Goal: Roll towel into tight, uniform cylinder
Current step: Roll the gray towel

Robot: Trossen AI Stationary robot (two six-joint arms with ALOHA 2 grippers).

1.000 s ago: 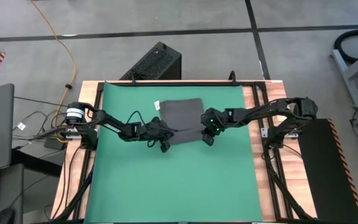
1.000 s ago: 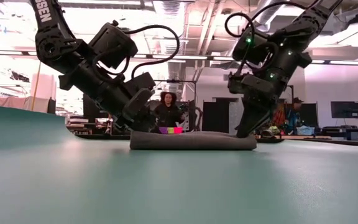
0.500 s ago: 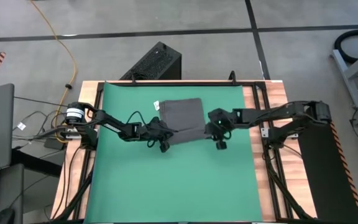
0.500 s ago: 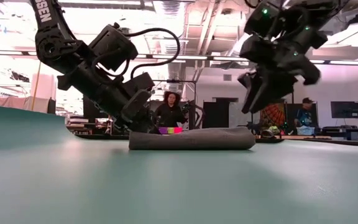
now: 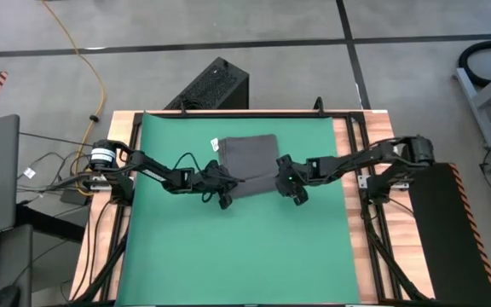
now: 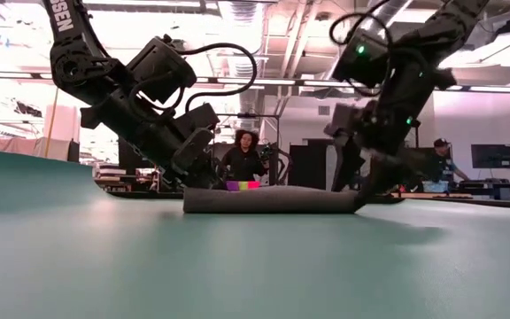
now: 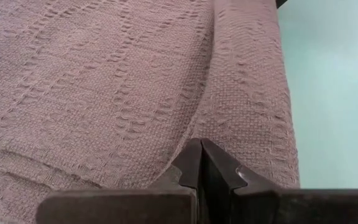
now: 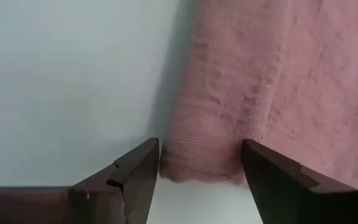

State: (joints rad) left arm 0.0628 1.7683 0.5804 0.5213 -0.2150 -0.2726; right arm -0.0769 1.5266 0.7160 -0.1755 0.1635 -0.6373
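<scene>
My R gripper [image 8: 197,165] is down at the mat w/ its 2 fingers [image 8: 135,171] spread wide, the rolled end of the towel [image 5: 252,160] sitting between them, not clamped. Across from it my L gripper [image 7: 201,163] has fingers pressed together, tips on the towel's other rolled end. Beyond both claws the rest of the towel lies flat on the green mat [image 5: 228,247]; white tag [image 5: 216,144] at its far L corner.

The right end effector [image 8: 194,168] has opened and dropped back around the towel's [image 5: 250,166] rolled end.
</scene>
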